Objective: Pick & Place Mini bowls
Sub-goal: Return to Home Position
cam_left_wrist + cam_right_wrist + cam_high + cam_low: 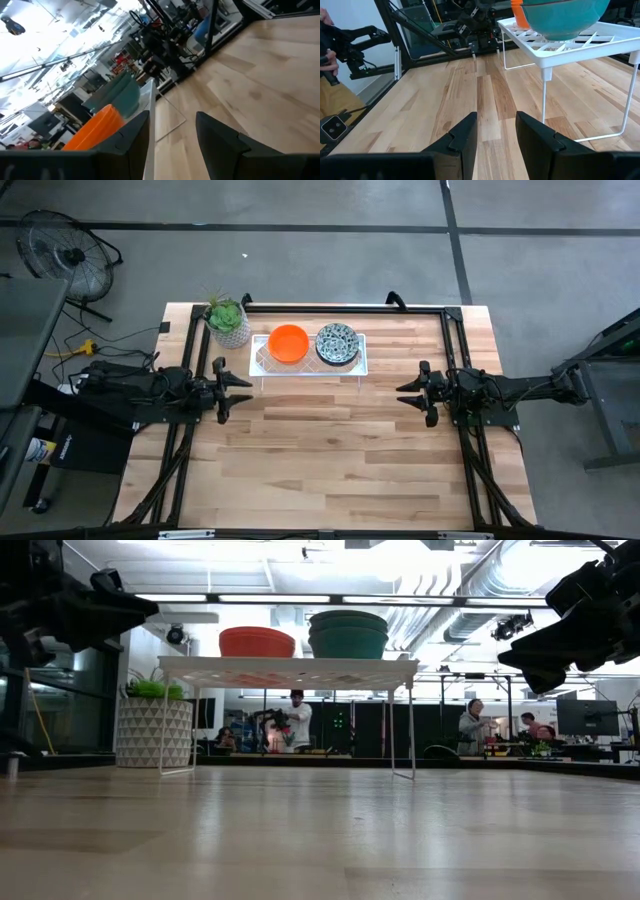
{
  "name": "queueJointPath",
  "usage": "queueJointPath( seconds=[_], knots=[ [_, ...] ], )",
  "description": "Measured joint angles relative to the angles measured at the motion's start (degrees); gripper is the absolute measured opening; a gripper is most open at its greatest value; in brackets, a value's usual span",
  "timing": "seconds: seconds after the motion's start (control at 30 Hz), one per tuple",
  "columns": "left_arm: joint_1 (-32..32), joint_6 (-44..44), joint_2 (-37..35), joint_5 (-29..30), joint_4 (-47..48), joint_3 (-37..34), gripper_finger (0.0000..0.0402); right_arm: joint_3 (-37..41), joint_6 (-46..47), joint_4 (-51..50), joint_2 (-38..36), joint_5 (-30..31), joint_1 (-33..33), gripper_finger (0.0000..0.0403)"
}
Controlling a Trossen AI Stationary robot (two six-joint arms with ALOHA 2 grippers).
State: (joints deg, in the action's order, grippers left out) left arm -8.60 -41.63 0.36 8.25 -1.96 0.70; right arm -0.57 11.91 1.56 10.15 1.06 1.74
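Looks done: orange bowls (pixel 289 344), patterned bowls (pixel 337 343) stacked on rack (pixel 305 368). Left gripper (pixel 243 391), right gripper (pixel 404 395) both spread, holding nothing.

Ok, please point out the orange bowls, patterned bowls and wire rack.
orange bowls (pixel 288 344): high view, centre of the visible inside.
patterned bowls (pixel 337 342): high view, centre of the visible inside.
white wire rack (pixel 262 362): high view, bare lattice beside the orange bowls.
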Motion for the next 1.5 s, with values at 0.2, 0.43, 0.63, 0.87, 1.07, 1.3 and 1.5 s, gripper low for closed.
queueJointPath(
  seconds=[0.2, 0.43, 0.63, 0.87, 1.07, 1.3, 1.5],
  knots=[
    [0.0, 3.2, 0.0, -4.3, 1.2, 0.0, 0.0156, 0.0, 0.0, 0.0, 0.0, 0.0, 0.0, 0.0122],
    [0.0, 2.9, 0.6, -7.9, 1.7, 0.0, 0.0156, 0.0, 0.0, 0.0, 0.0, 0.0, 0.0, 0.0122],
    [0.0, 2.9, 0.6, -7.8, 1.7, 0.0, 0.0156, 0.0, 0.0, 0.0, 0.0, 0.0, 0.0, 0.0122],
    [0.0, 2.9, 0.6, -7.7, 1.7, 0.0, 0.0156, 0.0, 0.0, 0.0, 0.0, 0.0, 0.0, 0.0122],
    [0.0, 2.9, 0.6, -7.7, 1.7, 0.0, 0.0156, 0.0, 0.0, 0.0, 0.0, 0.0, 0.0, 0.0122],
    [0.0, 2.9, 0.6, -7.7, 1.7, 0.0, 0.0156, 0.0, 0.0, 0.0, 0.0, 0.0, 0.0, 0.0122],
    [0.0, 2.9, 0.6, -7.7, 1.7, 0.0, 0.0156, 0.0, 0.0, 0.0, 0.0, 0.0, 0.0, 0.0122]
  ],
)
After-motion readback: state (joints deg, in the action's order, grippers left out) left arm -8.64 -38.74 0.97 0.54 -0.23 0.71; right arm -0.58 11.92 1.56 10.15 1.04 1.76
